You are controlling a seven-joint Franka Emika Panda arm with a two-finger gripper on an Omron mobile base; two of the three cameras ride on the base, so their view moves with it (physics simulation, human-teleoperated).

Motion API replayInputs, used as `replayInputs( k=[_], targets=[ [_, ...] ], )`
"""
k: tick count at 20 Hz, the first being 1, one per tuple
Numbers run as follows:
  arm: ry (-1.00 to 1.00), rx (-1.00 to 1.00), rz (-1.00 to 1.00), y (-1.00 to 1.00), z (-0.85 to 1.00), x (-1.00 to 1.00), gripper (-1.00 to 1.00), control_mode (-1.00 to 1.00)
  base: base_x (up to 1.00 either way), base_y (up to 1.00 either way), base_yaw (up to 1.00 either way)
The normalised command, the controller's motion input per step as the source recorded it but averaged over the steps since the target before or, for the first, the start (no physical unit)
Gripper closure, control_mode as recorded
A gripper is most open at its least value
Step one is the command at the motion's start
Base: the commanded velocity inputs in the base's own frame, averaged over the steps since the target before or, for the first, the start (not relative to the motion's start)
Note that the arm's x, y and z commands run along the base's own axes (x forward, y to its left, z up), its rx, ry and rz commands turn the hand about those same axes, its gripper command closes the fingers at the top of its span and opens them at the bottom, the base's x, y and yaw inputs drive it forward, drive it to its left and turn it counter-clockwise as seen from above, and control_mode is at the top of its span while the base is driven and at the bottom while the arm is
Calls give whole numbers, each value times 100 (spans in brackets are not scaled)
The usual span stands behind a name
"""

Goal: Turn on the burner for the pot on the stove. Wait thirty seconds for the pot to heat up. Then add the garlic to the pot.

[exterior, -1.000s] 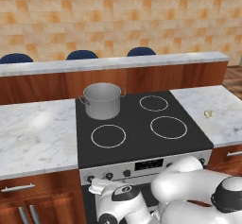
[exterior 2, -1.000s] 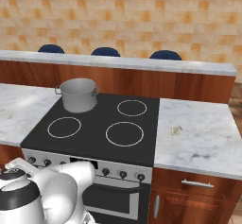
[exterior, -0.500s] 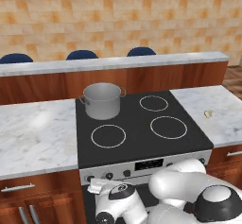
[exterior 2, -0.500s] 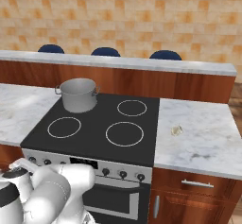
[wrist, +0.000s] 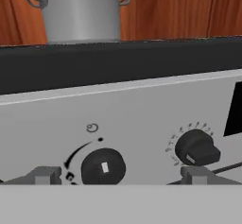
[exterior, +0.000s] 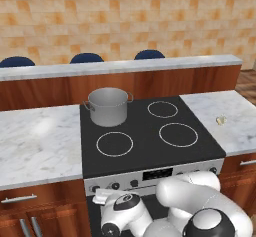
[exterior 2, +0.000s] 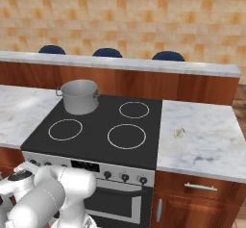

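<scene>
The grey pot point(exterior: 107, 106) stands on the rear-left ring of the black glass stove point(exterior: 145, 131). It covers the burner beneath it, and no red glow shows. On the marble counter to the right lies the small pale garlic point(exterior: 220, 120). My gripper point(wrist: 120, 176) is open, low in front of the silver control strip point(exterior: 150, 173). Its fingertips point(wrist: 45, 175) flank a black knob point(wrist: 102, 166) without touching it. A second knob point(wrist: 196, 148) sits to the right. The pot point(wrist: 78, 10) rises beyond the strip.
Marble counters point(exterior: 35, 141) flank the stove on both sides. Behind it runs a raised wooden bar point(exterior: 125, 68) with blue chair backs beyond. The other rings point(exterior: 178, 134) carry nothing. Drawer handles point(exterior 2: 201, 187) line the cabinets below, and the oven door is under the strip.
The arm's elbow has sunk lower and swung left in the base views. The hand has stayed by the left end of the control strip, jaws open throughout.
</scene>
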Motion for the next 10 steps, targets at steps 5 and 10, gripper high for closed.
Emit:
replayInputs(
  k=[5,10],
  targets=[
    [-4,0,0,0,-23,8,-100,-100,0,0,0],
    [-6,0,0,2,-13,5,-100,-100,0,0,0]
  ],
)
